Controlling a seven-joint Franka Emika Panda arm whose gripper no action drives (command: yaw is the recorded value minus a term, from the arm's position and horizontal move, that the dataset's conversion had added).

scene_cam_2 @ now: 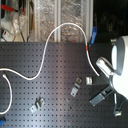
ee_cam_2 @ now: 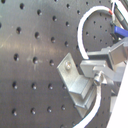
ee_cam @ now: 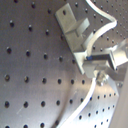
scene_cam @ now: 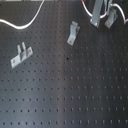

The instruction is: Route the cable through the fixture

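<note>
Broadly, a black perforated board [scene_cam_2: 50,70] fills the scene, and the robot arm's white body [scene_cam_2: 120,62] looms at the second exterior view's right edge. Across the board the cable [scene_cam_2: 47,47] runs in loose white arcs, from the second exterior view's left up over a hump and down toward the gripper [scene_cam_2: 104,66]. Both wrist views show the cord passing between the fingers [ee_cam_2: 97,67], so the jaws are clenched on it. Just beside the fingertips stands the fixture [scene_cam_2: 88,80], a short pale-grey bracket that appears close up in both wrist views [ee_cam: 75,27], with the cable curving right next to it; whether the cord touches it I cannot tell. A longer narrow bracket [scene_cam: 73,32] sits near the board's middle, and a wide two-pronged bracket [scene_cam: 21,55] lies well apart toward the first exterior view's left
</note>
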